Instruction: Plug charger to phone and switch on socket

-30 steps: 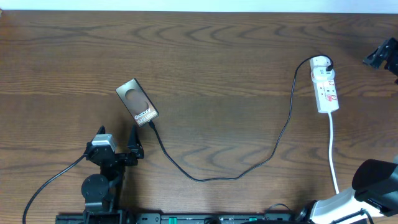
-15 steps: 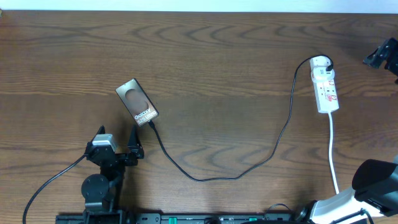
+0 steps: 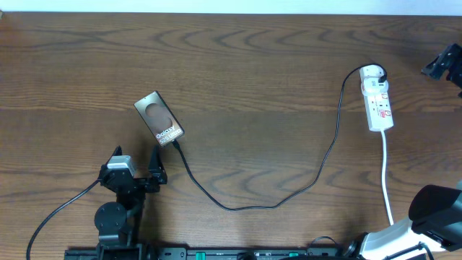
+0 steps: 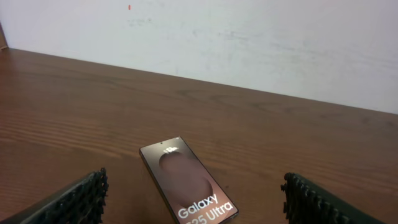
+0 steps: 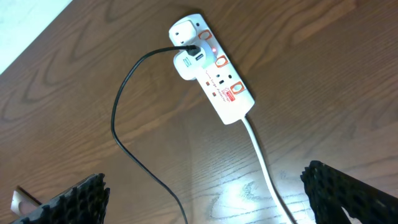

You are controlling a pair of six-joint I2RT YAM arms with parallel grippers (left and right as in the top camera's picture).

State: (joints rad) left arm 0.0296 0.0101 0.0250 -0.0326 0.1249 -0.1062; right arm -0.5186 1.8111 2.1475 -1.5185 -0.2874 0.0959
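**Both fingers open, nothing held; phone and socket flat on worktop**

I see the phone (image 3: pixel 159 118) lying face up on the left part of the worktop (image 3: pixel 253 72), turned at a slant, with its "Galaxy" text toward my left arm. The left fingers (image 4: pixel 73 198) are spread wide and empty, hovering just short of the phone's near end without touching it.

The charger (image 3: pixel 238 206) runs from the phone's near corner in a loose curve across the worktop and up to the socket (image 3: pixel 378 101). Its tip meets the phone's edge, but I can't tell if it's seated.

The socket is far right, well apart from the phone. In the right wrist view the charger goes into a white adapter at its round-plug end, with a small red glow beside it. A white cord (image 3: pixel 388 173) leaves the other end.

The right fingers (image 5: pixel 345 190) are wide apart and empty, above the socket and clear of it.
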